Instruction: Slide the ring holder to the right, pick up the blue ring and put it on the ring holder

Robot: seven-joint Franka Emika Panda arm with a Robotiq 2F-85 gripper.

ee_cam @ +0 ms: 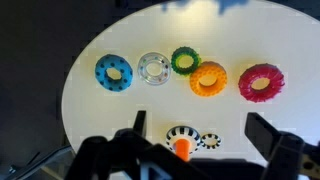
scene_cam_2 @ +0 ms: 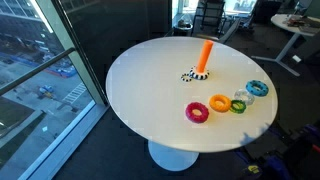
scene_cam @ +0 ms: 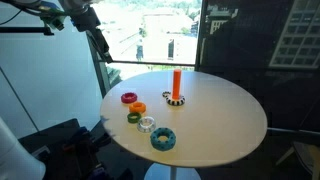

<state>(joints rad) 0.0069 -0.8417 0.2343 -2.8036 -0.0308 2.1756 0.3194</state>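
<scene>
The ring holder [scene_cam: 176, 84] is an upright orange peg on a black-and-white striped round base, near the table's middle; it also shows in the other exterior view [scene_cam_2: 203, 58] and, from above, in the wrist view [ee_cam: 181, 141]. The blue ring [scene_cam: 163, 139], chunky and teal with a bumpy rim, lies flat at the end of a row of rings [scene_cam_2: 257, 88] [ee_cam: 113, 72]. My gripper [ee_cam: 200, 135] is open and empty, high above the table with the holder between its fingers in the wrist view. In an exterior view it hangs beyond the table's edge [scene_cam: 99, 44].
In the row with the blue ring lie a pale clear ring [ee_cam: 152, 67], a dark green ring [ee_cam: 185, 60], an orange ring [ee_cam: 208, 78] and a pink ring [ee_cam: 261, 82]. A small striped ring [ee_cam: 209, 140] lies beside the holder's base. The round white table [scene_cam: 225, 115] stands by windows.
</scene>
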